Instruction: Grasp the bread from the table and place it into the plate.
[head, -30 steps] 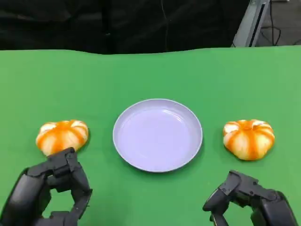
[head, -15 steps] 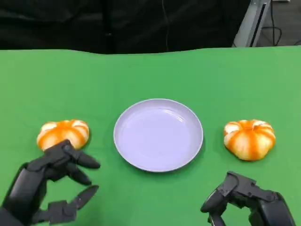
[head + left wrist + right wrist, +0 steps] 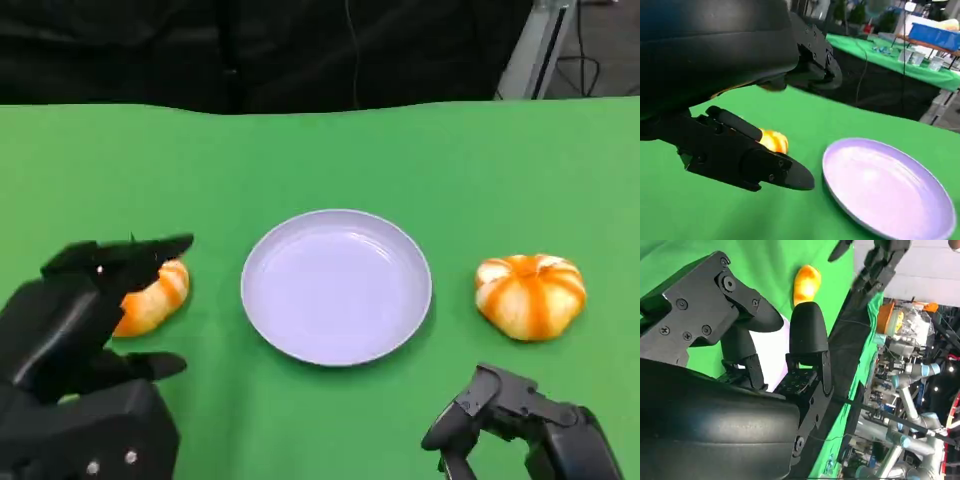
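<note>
With the plate [image 3: 336, 286] taken as the clock centre in the head view, two bread pieces lie on the green surface [image 3: 320, 160]: the left bread [image 3: 155, 295] at 9 o'clock and the right bread [image 3: 531, 294] at 3 o'clock, each well apart from the plate rim.

Left hand [image 3: 85, 330]: released, fingers spread, holding nothing. It sits at about 8 o'clock from the plate, raised over the near side of the left bread. Upper fingers [image 3: 140, 248] reach above the bread's top; a lower finger extends toward the plate on the near side. From the hand's middle, the bread lies at roughly 1 o'clock and just beside it. Contact between fingers and bread cannot be confirmed. In the left wrist view the bread [image 3: 772, 140] appears between the upper and lower fingers, with the plate [image 3: 890, 185] beyond.

Right hand [image 3: 515, 425]: fingers curled in, holding nothing, at about 5 o'clock from the plate, near the right bread but not touching it.

Judgement: the left hand is the better placed for the grasp. The bread is round with no marked long axis, so finger alignment appears uncritical; the transfer direction to the plate would be toward 3 o'clock.
</note>
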You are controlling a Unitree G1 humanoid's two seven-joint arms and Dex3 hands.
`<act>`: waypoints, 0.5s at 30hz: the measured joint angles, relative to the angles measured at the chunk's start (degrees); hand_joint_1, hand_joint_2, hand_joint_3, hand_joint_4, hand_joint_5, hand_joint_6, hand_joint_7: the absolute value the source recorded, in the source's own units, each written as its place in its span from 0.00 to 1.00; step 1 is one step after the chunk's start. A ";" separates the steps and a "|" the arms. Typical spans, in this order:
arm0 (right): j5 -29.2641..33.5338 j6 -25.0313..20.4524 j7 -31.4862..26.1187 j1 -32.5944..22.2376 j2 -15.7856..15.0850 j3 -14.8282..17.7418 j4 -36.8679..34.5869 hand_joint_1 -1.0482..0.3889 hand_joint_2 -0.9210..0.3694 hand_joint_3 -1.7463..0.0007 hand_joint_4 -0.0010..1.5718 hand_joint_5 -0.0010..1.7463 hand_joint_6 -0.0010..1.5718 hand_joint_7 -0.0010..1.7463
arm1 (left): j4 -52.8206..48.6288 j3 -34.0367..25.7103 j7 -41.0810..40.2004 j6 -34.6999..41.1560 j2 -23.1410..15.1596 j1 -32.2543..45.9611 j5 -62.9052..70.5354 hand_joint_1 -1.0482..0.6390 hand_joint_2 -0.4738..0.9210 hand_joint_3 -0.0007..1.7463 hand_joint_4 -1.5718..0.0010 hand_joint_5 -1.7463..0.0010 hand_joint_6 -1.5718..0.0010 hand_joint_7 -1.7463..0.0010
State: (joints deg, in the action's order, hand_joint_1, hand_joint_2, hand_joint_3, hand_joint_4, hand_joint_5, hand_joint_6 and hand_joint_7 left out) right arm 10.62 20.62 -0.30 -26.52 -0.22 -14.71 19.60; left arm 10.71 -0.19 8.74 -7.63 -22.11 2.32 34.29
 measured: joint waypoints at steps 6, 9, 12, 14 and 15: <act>0.04 0.11 -0.18 -0.30 -0.05 0.01 -0.01 0.67 0.43 0.26 0.45 0.92 0.50 0.74 | -16.84 6.51 -6.05 4.51 -0.11 -11.33 9.18 0.30 1.00 0.02 1.00 0.88 0.86 1.00; 0.07 0.14 -0.22 -0.45 -0.04 -0.05 0.02 0.67 0.43 0.27 0.45 0.92 0.50 0.74 | -23.84 10.03 -8.77 7.51 0.28 -15.63 12.63 0.31 1.00 0.03 1.00 0.88 0.87 1.00; 0.10 0.13 -0.21 -0.47 -0.05 -0.10 0.07 0.67 0.43 0.28 0.45 0.92 0.50 0.74 | -30.48 13.21 -10.20 10.34 1.34 -19.43 14.17 0.31 0.99 0.03 0.99 0.87 0.88 1.00; 0.10 0.19 -0.25 -0.54 -0.03 -0.09 0.09 0.68 0.43 0.28 0.45 0.92 0.50 0.74 | -35.26 15.19 -10.90 12.04 2.16 -21.88 14.80 0.32 0.99 0.02 0.98 0.86 0.86 0.99; 0.12 0.26 -0.29 -0.53 -0.03 -0.10 0.09 0.68 0.43 0.27 0.45 0.92 0.50 0.74 | -38.10 16.12 -11.32 12.91 2.58 -23.34 14.91 0.32 0.99 0.01 0.98 0.86 0.86 0.99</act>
State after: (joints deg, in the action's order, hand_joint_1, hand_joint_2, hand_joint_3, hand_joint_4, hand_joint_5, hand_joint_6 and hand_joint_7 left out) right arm 10.74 20.88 -0.59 -27.05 -0.25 -14.81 19.69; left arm -27.39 15.93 -2.59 5.29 -19.53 -21.02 49.20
